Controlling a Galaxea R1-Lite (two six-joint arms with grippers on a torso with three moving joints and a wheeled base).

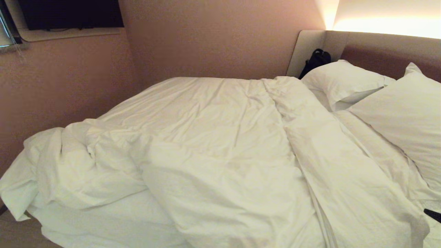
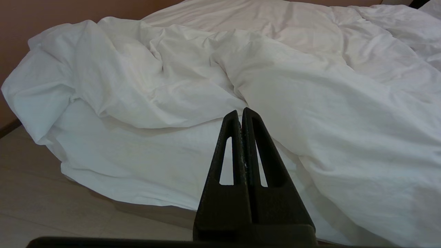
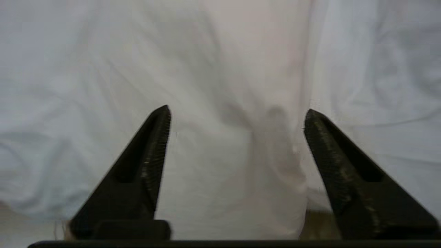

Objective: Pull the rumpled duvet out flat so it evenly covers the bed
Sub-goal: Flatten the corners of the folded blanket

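The white duvet lies creased over the bed. It is bunched in a rumpled heap at the near left corner, and a long fold runs along its pillow-side edge. My right gripper is open over white duvet cloth, with nothing between its fingers. In the head view only one black fingertip of it shows, at the right edge. My left gripper is shut and empty, in front of the bed's near side, apart from the cloth.
Two plump white pillows lean at the padded headboard. A black bag sits in the far corner. A pinkish wall runs close along the bed's left side. Beige floor shows below the hanging sheet.
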